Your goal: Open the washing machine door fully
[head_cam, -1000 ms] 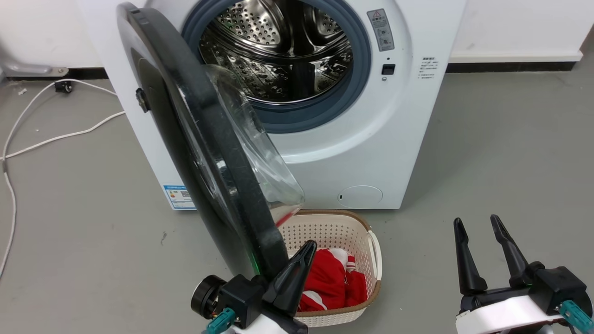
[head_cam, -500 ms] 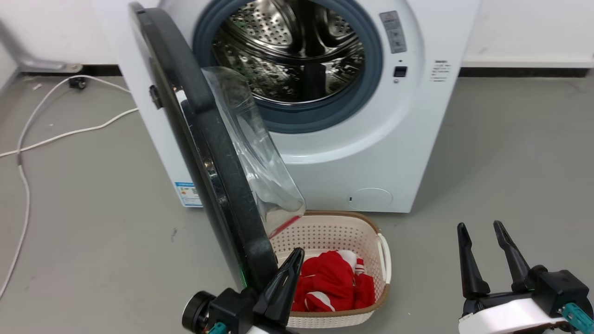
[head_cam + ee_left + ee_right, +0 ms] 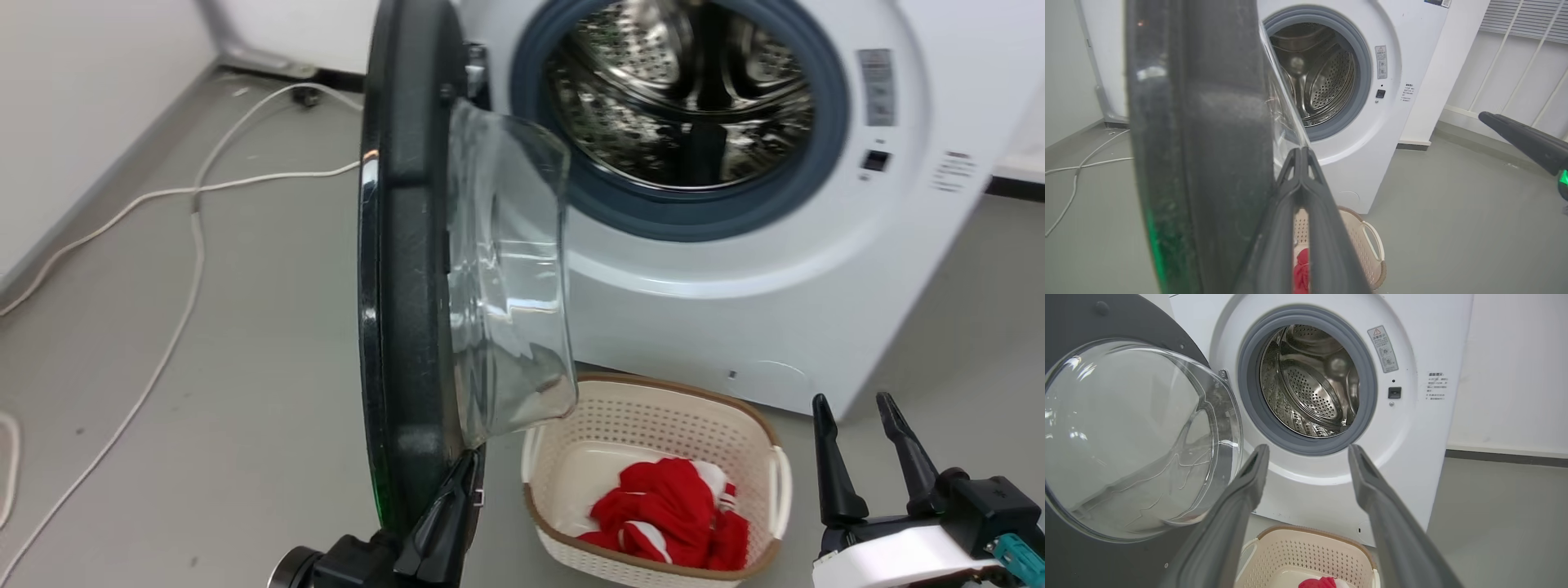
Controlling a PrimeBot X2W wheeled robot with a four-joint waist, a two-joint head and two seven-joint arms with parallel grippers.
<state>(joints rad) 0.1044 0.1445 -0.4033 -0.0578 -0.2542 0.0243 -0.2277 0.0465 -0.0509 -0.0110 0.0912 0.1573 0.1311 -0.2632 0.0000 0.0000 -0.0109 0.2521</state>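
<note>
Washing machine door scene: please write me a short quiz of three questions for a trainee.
1. Which end effector is at the lower edge of the washing machine door?
2. True or false: the right end effector grips the door.
3. What lies in the basket? A. red cloth B. shoes C. bottles

Key: 1. The left end effector, shut. 2. False; it is open, apart from the door. 3. A.

You can read no words. The washer [image 3: 1412, 457] front carries a grey sticker [image 3: 1383, 349] with a red warning triangle; the print [image 3: 1436, 386] beside it is too small.
</note>
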